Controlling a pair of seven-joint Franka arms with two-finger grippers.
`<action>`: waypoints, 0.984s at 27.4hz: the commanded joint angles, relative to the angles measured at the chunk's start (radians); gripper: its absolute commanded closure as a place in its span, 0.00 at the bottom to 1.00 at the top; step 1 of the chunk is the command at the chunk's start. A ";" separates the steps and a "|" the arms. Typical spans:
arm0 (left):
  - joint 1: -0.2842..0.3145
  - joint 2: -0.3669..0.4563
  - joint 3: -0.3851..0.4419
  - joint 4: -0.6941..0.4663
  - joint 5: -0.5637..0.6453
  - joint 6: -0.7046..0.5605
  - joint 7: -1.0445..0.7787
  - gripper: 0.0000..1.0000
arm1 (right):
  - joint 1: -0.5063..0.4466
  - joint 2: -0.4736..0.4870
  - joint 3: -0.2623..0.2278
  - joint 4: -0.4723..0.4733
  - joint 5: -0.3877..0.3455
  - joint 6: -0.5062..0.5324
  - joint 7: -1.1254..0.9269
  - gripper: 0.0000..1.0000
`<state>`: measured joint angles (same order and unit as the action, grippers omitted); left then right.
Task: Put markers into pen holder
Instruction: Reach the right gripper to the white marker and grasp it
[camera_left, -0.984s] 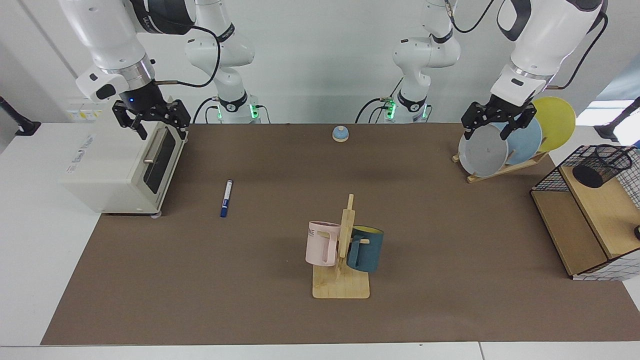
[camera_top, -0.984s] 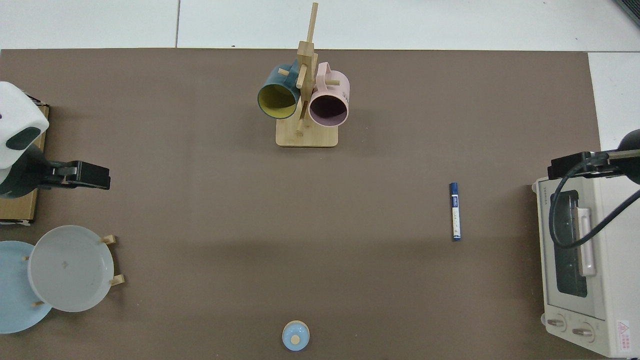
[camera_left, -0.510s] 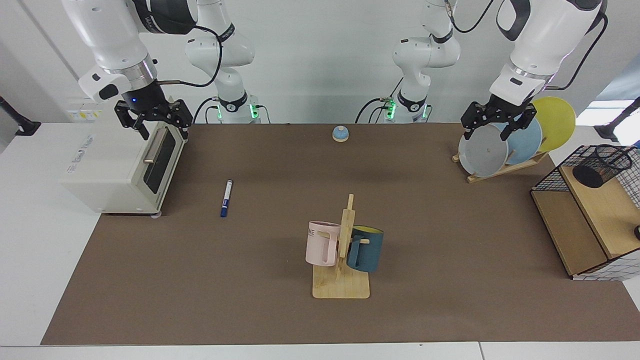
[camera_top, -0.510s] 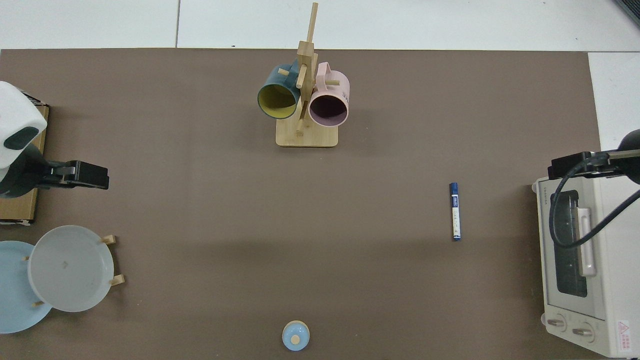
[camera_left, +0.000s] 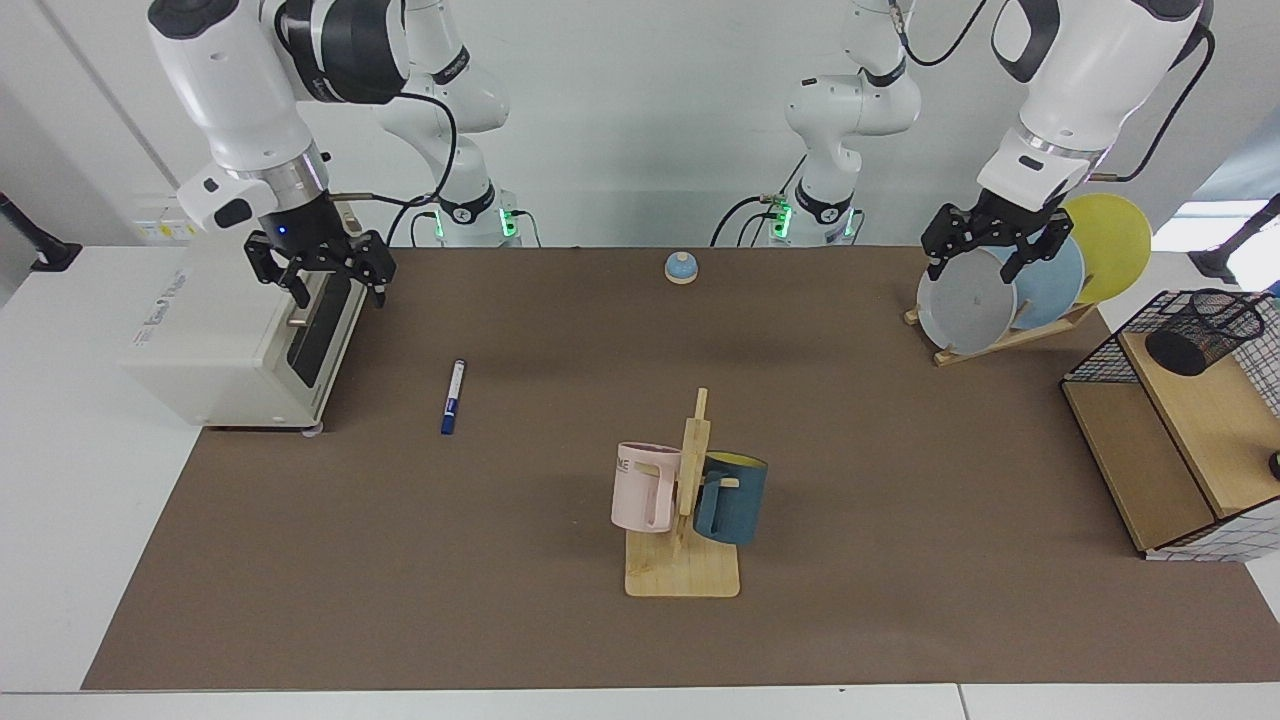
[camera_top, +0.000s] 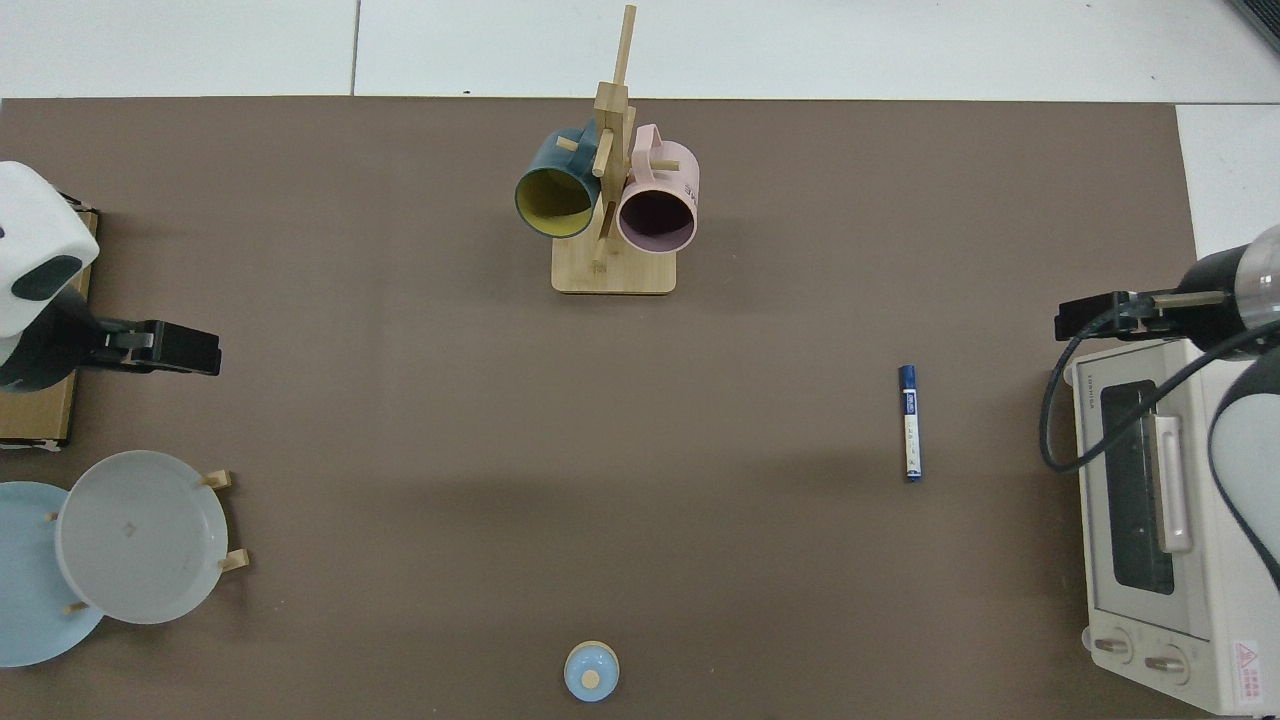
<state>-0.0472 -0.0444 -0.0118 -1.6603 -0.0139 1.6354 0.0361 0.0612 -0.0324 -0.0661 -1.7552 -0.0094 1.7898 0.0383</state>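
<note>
The marker lies flat on the brown mat, out in the open, near the toaster oven and well apart from the pen holder, which sits on the wooden shelf at the far end of the table. The right gripper hangs above the oven's front edge with its fingers spread wide and nothing between them. The left gripper waits in front of the plate rack, also spread and empty.

What could go wrong, as I judge it: the marker is slim and round, so a grip that lands off its middle could roll it away or pinch only the cap. The right gripper is close to the oven's handle (a careless descent might clip it). The bigger worry is distance; the holder is at the other arm's end, so a handover or a long carry seems needed, and a thin barrel could slip or tilt on the way. The holder's mouth is narrow, and the shelf's wire frame stands just beside it, so a slanted marker might catch the rim.

From above, the holder is not visible at all and the shelf is cut off at the edge; the right gripper shows only side-on there. The marker's print is too small to read.
</note>
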 joint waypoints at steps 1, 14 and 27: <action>-0.013 -0.028 0.006 -0.036 0.005 0.021 0.013 0.00 | 0.023 -0.020 0.006 -0.131 0.014 0.121 0.078 0.00; -0.020 -0.029 -0.011 -0.035 -0.001 -0.025 0.041 0.00 | 0.088 0.043 0.006 -0.409 0.016 0.379 0.255 0.00; -0.019 -0.035 -0.089 -0.033 -0.063 -0.117 0.047 0.00 | 0.061 0.177 0.006 -0.466 0.016 0.572 0.270 0.00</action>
<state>-0.0611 -0.0529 -0.0674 -1.6657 -0.0616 1.5346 0.0698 0.1410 0.1088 -0.0665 -2.2147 -0.0062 2.3218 0.2893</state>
